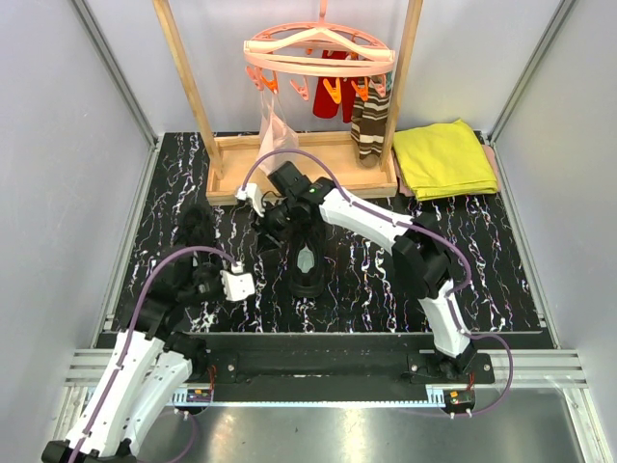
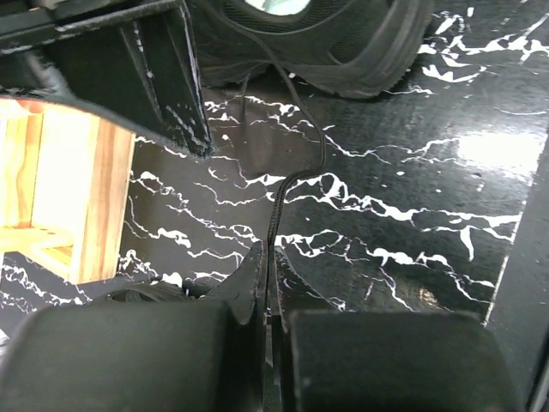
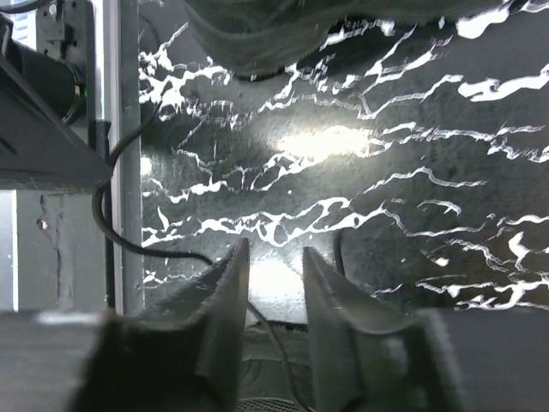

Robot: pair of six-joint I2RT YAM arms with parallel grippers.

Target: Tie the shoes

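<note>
One black shoe (image 1: 307,265) with a pale insole stands mid-table; the second shoe (image 1: 200,230) lies to its left. My left gripper (image 1: 262,251) is beside the centre shoe. In the left wrist view it (image 2: 268,255) is shut on a thin black lace (image 2: 296,176) that runs up to the shoe (image 2: 343,51). My right gripper (image 1: 280,222) hangs left of the far end of the centre shoe. In the right wrist view it (image 3: 274,253) is open with a narrow gap, over a shoe (image 3: 274,382) with a loose lace; another shoe (image 3: 257,34) shows at the top.
A wooden rack (image 1: 299,154) stands at the back with a pink clip hanger (image 1: 318,53), striped brown socks (image 1: 369,125) and a pale pink cloth. A folded yellow cloth (image 1: 443,159) lies back right. The rack's wood (image 2: 69,197) is close to my right gripper.
</note>
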